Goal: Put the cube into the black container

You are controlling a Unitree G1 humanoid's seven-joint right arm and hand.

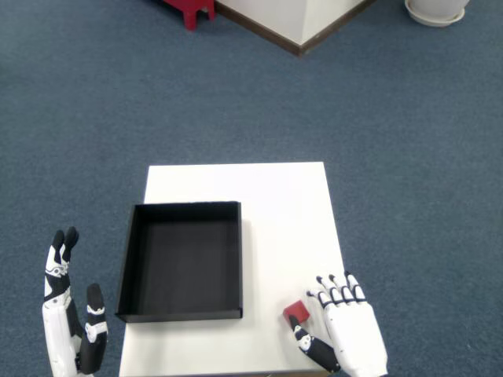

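A small red cube (297,311) lies on the white table (267,204) near its front right corner. My right hand (346,334) is just right of the cube, palm down, with its fingertips beside it and its black thumb curling under the cube's near side; the fingers are not closed round it. The black container (182,261), a shallow square tray with nothing inside, stands on the table's left half, about a hand's width left of the cube.
My left hand (69,322) is raised with fingers up off the table's front left corner. Blue carpet surrounds the table. A red stool (189,9), a white wall corner (295,20) and a white round base (436,9) lie far back.
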